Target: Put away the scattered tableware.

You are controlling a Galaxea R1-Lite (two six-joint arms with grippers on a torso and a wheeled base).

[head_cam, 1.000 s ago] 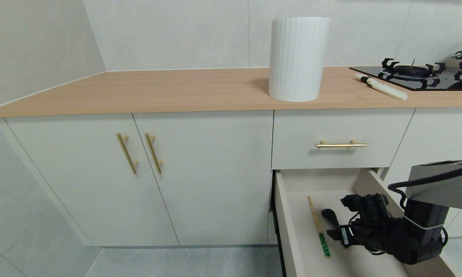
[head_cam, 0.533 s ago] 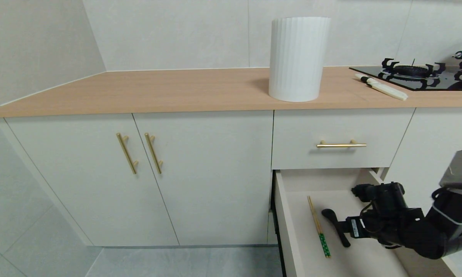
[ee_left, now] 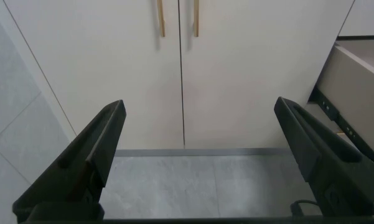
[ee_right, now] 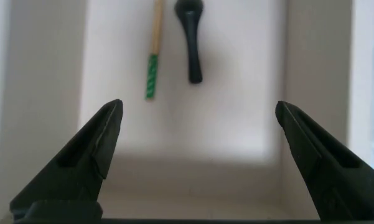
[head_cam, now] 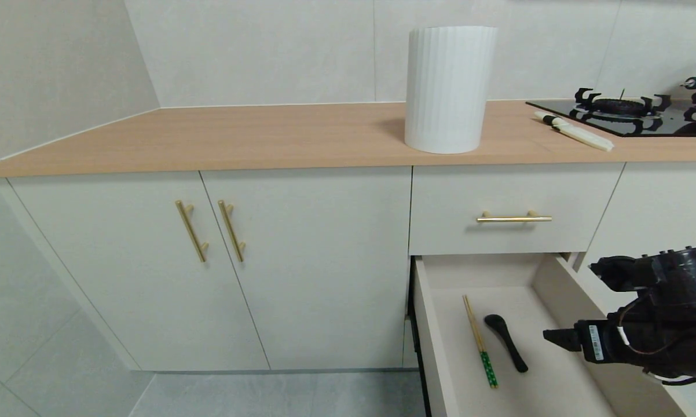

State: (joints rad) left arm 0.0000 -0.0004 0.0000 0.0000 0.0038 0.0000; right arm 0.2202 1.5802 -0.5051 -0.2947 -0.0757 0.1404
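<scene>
Withdrawing since a second ago, the right claw (ee_right: 197, 109) has left its place over the spoon's handle inside the open drawer (head_cam: 424, 324) and now hangs to the right, over the drawer's right wall; its two fingers are spread wide with nothing between them; the spoon, half covered by the claw before, now lies in full sight on the drawer floor.

Item, black spoon (head_cam: 504, 341): inside the open lower drawer, toward its left half; long axis running far to near; bowl at the far end, handle pointing near and slightly right.

Item, chopsticks (head_cam: 479, 341): a pair lying together in the same drawer, just left of the spoon and roughly parallel to it; plain wooden ends far, green patterned ends near; unmoved across the frames.

Item, pale utensil (head_cam: 577, 132): lying on the bench (head_cam: 238, 133) at the right, beside the near-left corner of the hob (head_cam: 626, 110); dark-banded end far and left, other end near and right.

Item, left claw (ee_left: 196, 109): fingers set wide apart, holding nothing; facing the closed cabinet doors (ee_left: 180, 68) and the floor.

Item, white ribbed container (head_cam: 449, 87): upright on the bench, above the closed upper drawer (head_cam: 515, 218).
</scene>
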